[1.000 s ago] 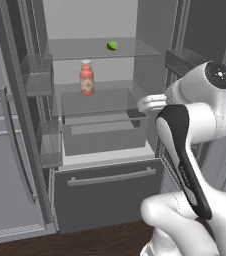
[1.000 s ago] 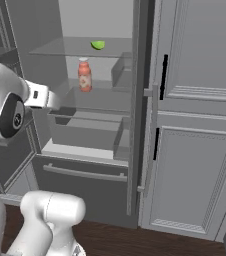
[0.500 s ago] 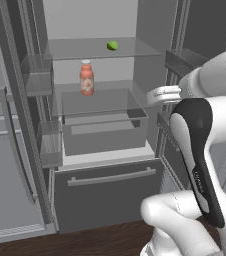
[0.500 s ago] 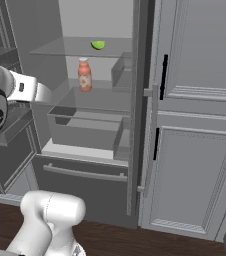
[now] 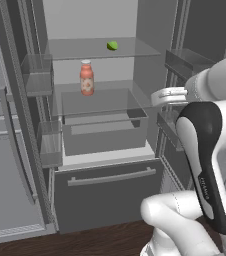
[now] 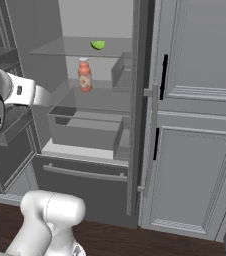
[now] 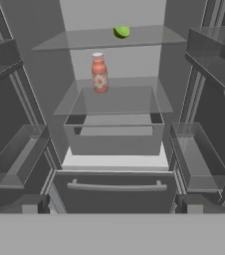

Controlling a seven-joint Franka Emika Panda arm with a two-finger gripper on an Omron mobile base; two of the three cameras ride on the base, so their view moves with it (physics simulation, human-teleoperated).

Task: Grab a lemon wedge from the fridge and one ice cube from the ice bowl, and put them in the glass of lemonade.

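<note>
Fridge [image 7: 114, 149] open; lemon wedge [image 7: 121, 32] on top glass shelf, bottle [image 7: 99, 73] below; pincer [image 7: 112, 204] spread, empty.

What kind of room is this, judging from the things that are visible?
Most likely a kitchen: an open fridge holding a lemon wedge and a bottle, with panelled cabinets beside it.

The white arm [image 5: 205, 165] rises from the lower right of the left base frame, bends at a dark elbow and reaches forward at mid-height toward the centre right. In the hand frame the tool [image 7: 112, 204] points forward and tilted downward, its two dark fingertips [image 7: 30, 203] set wide apart at the bottom corners, nothing between them.
</note>
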